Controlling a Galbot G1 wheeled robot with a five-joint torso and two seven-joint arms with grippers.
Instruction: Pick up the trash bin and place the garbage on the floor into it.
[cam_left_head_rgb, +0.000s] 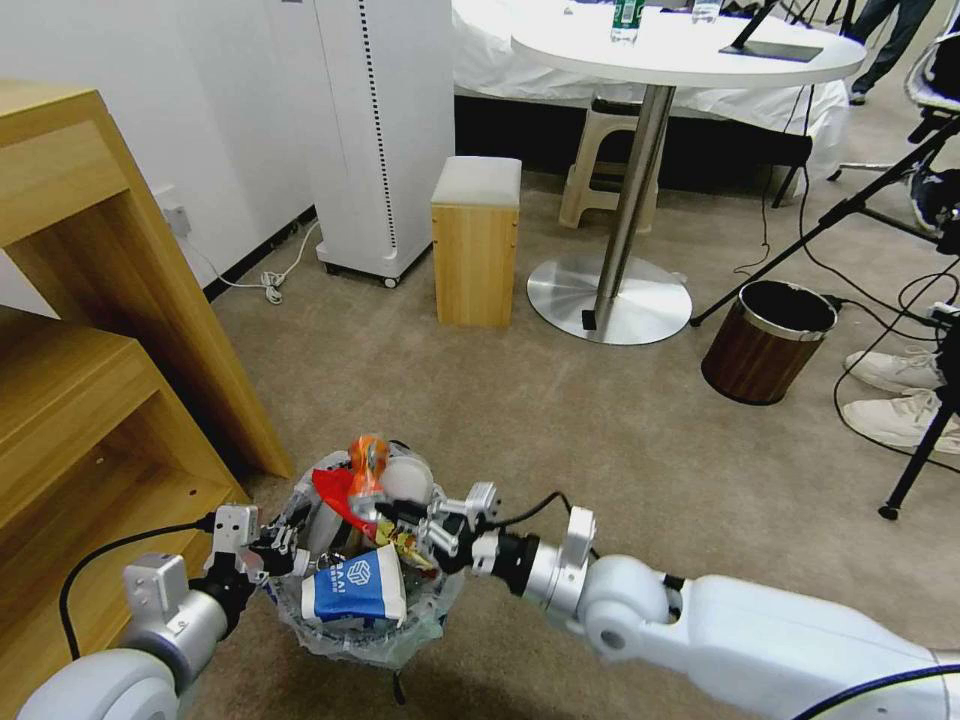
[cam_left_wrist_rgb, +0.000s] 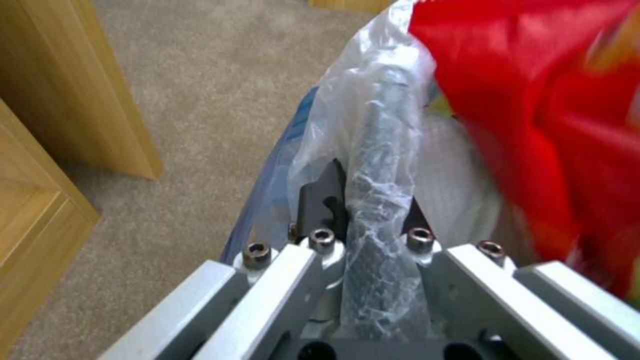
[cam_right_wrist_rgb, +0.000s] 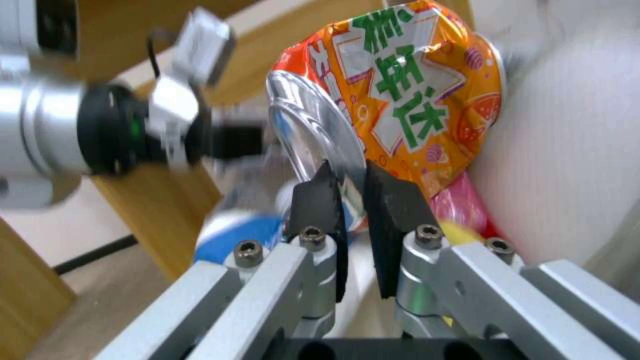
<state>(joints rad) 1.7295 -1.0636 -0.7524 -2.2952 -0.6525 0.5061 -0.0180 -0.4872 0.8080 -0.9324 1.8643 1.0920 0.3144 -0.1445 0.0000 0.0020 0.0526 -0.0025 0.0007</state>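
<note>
At the near edge of the scene, just in front of the robot, the trash bin (cam_left_head_rgb: 372, 600) hangs above the carpet, very full. The risk is here: the bin is carried only by its left rim, where the left gripper (cam_left_wrist_rgb: 363, 210) has its jaws closed tight on the rim and the clear bag (cam_left_wrist_rgb: 373, 125) folded over it. If the plastic slides, or the load pulls the bin over, it may tilt and spill.

Inside it lie a blue-white carton (cam_left_head_rgb: 355, 590), a red wrapper (cam_left_head_rgb: 335, 492) and something white. On the far side of the heap stands the crushed can (cam_right_wrist_rgb: 407, 95), orange with green letters. The right gripper (cam_right_wrist_rgb: 350, 200) reaches in from the right; its jaws are almost closed and pinch the can's silver rim. The hold is thin, on an edge only, so the can could slip out and roll off the heap to the floor.

Farther off, to the right, a brown bin (cam_left_head_rgb: 766, 340) stands near a round desk (cam_left_head_rgb: 680, 50).
</note>
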